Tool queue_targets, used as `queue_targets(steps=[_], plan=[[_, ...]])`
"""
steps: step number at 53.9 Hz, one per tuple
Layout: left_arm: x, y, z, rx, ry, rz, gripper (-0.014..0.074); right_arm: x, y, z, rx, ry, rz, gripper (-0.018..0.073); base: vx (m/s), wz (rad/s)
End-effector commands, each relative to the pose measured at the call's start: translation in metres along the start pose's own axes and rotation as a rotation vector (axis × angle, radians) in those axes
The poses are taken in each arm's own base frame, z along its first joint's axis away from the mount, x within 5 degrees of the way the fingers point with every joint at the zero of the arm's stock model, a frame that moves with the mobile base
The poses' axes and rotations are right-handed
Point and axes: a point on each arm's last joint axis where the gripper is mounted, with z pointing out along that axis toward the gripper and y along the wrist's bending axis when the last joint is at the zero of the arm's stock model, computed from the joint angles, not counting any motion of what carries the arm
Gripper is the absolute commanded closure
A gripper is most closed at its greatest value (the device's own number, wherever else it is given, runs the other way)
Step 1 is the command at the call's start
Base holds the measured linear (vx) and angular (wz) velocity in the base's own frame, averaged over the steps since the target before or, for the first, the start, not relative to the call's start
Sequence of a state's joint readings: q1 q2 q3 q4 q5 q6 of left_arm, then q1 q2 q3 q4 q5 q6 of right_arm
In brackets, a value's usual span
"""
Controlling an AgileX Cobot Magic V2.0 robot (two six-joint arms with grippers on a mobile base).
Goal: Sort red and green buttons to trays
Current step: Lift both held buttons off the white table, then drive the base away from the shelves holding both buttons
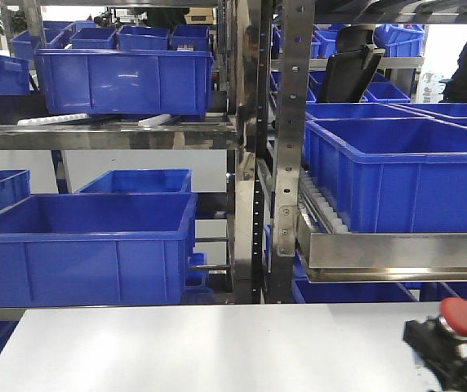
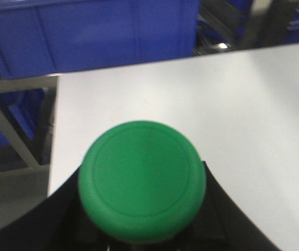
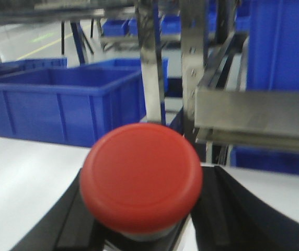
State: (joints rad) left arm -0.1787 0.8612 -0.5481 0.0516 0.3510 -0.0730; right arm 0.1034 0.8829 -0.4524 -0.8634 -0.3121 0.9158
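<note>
filling the left wrist view, the green button (image 2: 142, 180) sits cap-up between the left jaws, which are drawn in against its black body from both sides (the cap hides the contact itself, so how firm the hold is remains a guess). the right jaws are likewise narrowed around the red button (image 3: 141, 177), carried cap-up above the white tabletop (image 2: 233, 104), low at the right of the front view. no trays show in any view, so both buttons are in hand and not yet sorted.

the main risk from here looks like a slip. the caps are smooth and wide over small bodies, and a quick swing or a tilt could twist one loose, leaving it to roll off the tabletop edge. a colour mix-up is the other hazard, since each arm must find its matching tray somewhere out of sight.

the tabletop is pale and matte. beyond it stand steel racks (image 1: 286, 122) loaded with deep blue crates (image 1: 86, 245).
</note>
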Motion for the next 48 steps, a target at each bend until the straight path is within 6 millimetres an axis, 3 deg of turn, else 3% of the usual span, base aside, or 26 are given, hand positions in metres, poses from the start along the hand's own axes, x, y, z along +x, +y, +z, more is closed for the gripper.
queue_targets(steps=[1,8,20,28,48], plan=[[-0.012,-0.010,-0.016,0.082,-0.071,0.044,0.0599,-0.026,0.015,-0.024,-0.077,-0.120,-0.080,0.0569,0.00,0.00],[-0.013,-0.018,-0.035,0.171,-0.138,0.039,0.0599,-0.032,0.031,-0.055,-0.152,-0.156,-0.222,0.0569,0.00,0.00],[-0.016,-0.019,-0.075,0.209,-0.322,0.048,0.0596,-0.031,0.036,-0.088,-0.136,-0.174,-0.201,0.0569,0.00,0.00],[-0.017,-0.017,-0.088,0.201,-0.398,0.044,0.0596,-0.028,0.035,-0.090,-0.120,-0.180,-0.168,0.0569,0.00,0.00],[-0.017,-0.017,-0.088,0.202,-0.395,0.043,0.0596,-0.027,0.034,-0.090,-0.118,-0.178,-0.169,0.0569,0.00,0.00]])
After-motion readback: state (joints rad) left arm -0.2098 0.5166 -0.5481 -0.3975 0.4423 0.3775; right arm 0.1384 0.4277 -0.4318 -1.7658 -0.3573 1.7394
